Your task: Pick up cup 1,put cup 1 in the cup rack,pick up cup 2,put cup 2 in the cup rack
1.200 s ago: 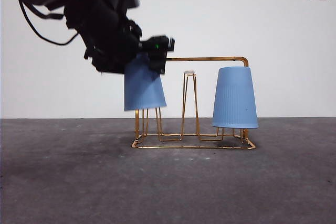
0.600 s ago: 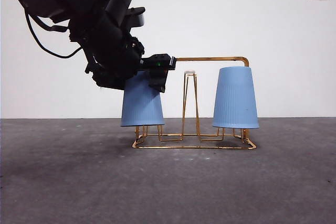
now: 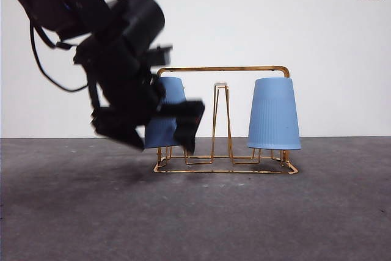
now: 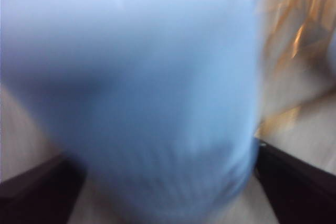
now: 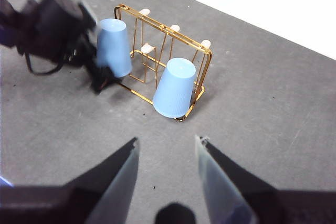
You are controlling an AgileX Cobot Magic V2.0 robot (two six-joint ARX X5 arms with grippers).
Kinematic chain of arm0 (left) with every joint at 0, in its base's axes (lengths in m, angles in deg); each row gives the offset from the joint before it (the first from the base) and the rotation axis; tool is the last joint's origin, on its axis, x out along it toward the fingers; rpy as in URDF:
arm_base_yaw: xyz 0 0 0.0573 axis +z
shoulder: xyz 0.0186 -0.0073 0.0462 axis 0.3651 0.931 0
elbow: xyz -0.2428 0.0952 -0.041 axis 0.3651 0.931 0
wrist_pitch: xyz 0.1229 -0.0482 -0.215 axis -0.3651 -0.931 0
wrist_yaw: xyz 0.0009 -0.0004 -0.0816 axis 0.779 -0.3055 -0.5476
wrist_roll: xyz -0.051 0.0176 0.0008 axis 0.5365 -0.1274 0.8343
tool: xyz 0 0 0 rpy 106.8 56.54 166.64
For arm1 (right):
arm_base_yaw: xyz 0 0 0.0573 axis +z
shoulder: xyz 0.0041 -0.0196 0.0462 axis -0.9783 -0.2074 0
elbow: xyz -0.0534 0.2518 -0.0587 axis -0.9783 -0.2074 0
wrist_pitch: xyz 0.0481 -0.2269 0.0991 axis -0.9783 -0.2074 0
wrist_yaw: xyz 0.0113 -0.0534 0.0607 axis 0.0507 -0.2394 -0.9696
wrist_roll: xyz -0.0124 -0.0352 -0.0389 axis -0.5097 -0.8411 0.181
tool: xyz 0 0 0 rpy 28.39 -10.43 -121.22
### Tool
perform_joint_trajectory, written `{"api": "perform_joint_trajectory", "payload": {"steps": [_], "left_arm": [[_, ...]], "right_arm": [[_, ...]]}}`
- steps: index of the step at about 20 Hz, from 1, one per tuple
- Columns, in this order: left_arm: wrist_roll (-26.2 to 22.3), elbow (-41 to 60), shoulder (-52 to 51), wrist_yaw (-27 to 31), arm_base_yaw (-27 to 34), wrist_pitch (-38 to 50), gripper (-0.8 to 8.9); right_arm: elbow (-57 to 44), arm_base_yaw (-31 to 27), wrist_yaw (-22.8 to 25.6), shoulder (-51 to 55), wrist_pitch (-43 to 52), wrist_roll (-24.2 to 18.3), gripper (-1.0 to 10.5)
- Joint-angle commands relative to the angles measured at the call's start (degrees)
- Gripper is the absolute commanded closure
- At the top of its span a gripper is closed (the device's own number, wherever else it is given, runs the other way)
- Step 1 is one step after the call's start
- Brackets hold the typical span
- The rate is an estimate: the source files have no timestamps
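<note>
The left gripper (image 3: 162, 128), its black jaws spread to either side of cup 2 (image 4: 142, 103), sits low at the near side of the cup rack (image 3: 244, 69); whether the jaws touch the cup cannot be told through the blur. Cup 2 stands upside down on the rack's end prong, the arm slanting down to it. Cup 1 (image 3: 274, 114) sits inverted on the opposite end. The right gripper (image 5: 167, 150) hovers open, well apart.

The left gripper (image 3: 160, 128) crowds cup 2 (image 3: 172, 93) on the cup rack (image 3: 244, 69). Cup 1 (image 3: 274, 114) fills its other end; only the middle prong (image 3: 220, 85) stands bare between the 2 cups.
</note>
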Motion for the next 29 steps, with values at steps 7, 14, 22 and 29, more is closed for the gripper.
{"api": "perform_joint_trajectory", "payload": {"steps": [7,14,22,29], "left_arm": [[0.57,-0.20,-5.79,-6.58,-0.31,-14.40,2.79],[0.11,-0.20,-20.37,-14.73,-1.27,-37.00,2.83],[0.42,-0.22,-47.23,-23.93,-2.54,-49.11,2.84],[0.96,-0.22,-59.04,-23.80,-2.54,-50.88,2.84]], "right_arm": [[-0.48,0.00,0.04,0.11,0.09,0.66,7.6],[-0.48,0.00,0.02,-0.59,-2.01,0.90,7.6],[-0.48,0.00,-0.72,-4.31,-6.71,3.21,7.6],[-0.48,0.00,-1.99,-7.56,-7.15,3.87,7.6]]}}
